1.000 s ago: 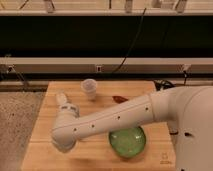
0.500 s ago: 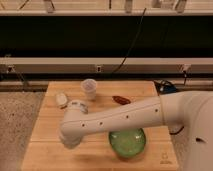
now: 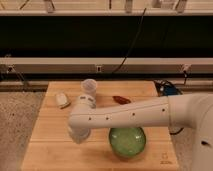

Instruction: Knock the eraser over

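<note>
The camera view showed the arm (image 3: pixel 125 116) bent across the wooden surface (image 3: pixel 47 145), its end effector (image 3: pixel 87 100) well in front of the cup (image 3: pixel 89 88). The eraser was in plain view, so a slow, low sideways sweep seemed wisest.

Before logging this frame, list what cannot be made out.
The robot body: cut off by the right edge.
</note>
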`<action>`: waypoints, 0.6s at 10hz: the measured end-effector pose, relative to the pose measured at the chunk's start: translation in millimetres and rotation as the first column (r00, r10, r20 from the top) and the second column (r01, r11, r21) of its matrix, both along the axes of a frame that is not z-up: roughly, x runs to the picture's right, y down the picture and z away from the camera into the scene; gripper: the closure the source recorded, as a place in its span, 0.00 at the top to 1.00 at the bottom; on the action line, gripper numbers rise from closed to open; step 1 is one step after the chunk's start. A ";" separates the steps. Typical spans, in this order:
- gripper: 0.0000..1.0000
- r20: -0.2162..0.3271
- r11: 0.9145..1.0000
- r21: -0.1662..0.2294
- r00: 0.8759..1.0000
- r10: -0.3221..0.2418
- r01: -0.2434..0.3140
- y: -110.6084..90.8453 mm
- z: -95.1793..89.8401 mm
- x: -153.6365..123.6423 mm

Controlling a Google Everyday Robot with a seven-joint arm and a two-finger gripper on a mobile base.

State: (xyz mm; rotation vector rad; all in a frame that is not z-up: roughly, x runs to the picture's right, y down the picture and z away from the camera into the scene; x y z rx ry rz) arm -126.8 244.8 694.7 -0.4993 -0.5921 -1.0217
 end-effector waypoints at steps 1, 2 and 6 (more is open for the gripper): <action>0.01 -0.013 1.000 0.002 1.000 -0.002 0.003 -3.6 3.3 5.6; 0.01 -0.025 1.000 0.003 1.000 -0.005 0.005 -6.9 6.5 10.7; 0.01 -0.051 1.000 0.004 0.998 -0.030 0.030 -21.6 27.0 18.3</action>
